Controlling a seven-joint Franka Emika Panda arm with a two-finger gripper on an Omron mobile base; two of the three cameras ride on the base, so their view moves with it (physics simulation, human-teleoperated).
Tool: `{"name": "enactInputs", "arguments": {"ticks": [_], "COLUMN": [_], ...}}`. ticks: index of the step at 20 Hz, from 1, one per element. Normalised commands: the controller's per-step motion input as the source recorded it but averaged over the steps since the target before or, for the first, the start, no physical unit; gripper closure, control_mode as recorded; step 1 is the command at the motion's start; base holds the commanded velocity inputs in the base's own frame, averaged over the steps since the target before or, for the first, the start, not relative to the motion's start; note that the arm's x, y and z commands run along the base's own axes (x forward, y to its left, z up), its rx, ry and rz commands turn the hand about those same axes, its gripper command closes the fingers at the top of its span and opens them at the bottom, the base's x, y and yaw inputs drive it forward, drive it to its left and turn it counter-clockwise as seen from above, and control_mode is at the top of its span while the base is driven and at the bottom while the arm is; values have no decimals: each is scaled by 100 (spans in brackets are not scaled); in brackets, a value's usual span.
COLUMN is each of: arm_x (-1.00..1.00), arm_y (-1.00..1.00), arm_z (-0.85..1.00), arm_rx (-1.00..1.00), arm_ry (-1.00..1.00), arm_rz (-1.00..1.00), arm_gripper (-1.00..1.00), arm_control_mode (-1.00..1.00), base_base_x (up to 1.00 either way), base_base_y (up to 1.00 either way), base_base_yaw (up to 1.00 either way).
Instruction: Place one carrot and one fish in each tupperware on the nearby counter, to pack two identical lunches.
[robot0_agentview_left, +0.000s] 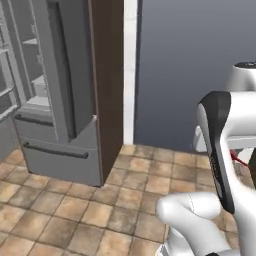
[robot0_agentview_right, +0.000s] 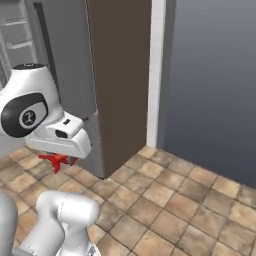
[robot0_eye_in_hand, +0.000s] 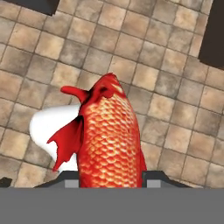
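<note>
The bright red, scaly fish with ragged fins (robot0_eye_in_hand: 107, 135) sits between the two dark fingers of the gripper (robot0_eye_in_hand: 111, 177), its body rising from between them along the hand's line of sight. The jaws stand part-way apart and pinch the fish's body across its width; the fingertips themselves are mostly hidden at the bottom edge of the hand view. In the right base view a scrap of red fin hangs under the white hand, over the floor.

As a judgement, the fish looks light and fairly stiff, with a smooth, rounded, scaled body that could slide or twist in a two-finger pinch. The thick middle of the body is the sound place to hold it; the thin fins and tail would bend or slip. The present grip appears to lie low on the body, with much of the fish sticking out beyond the fingers, so a quick swing could make it pivot.

Below the hand lies a floor of brown and tan stone tiles (robot0_agentview_left: 75, 210), well under the fish. To the far left stands a grey steel refrigerator (robot0_agentview_left: 55, 120) with a shelved door swung open (robot0_agentview_left: 10, 75), cased by a tall dark brown wooden panel (robot0_agentview_right: 120, 85). To the right of it runs a white trim strip (robot0_agentview_right: 156, 70) and then a plain blue-grey wall (robot0_agentview_right: 215, 80).
</note>
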Motion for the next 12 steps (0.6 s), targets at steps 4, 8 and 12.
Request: {"name": "enactInputs", "arguments": {"ticks": [4, 8, 12], "arm_x": [0, 0, 0], "arm_y": [0, 0, 0], "arm_z": [0, 0, 0], "arm_rx": [0, 0, 0], "arm_ry": [0, 0, 0], "arm_rz": [0, 0, 0], "arm_gripper": [100, 100, 100], "arm_control_mode": [100, 100, 100], "base_base_x": [-40, -55, -83], "base_base_y": [-42, -11, -3], "base_base_yaw": [65, 68, 69]}}
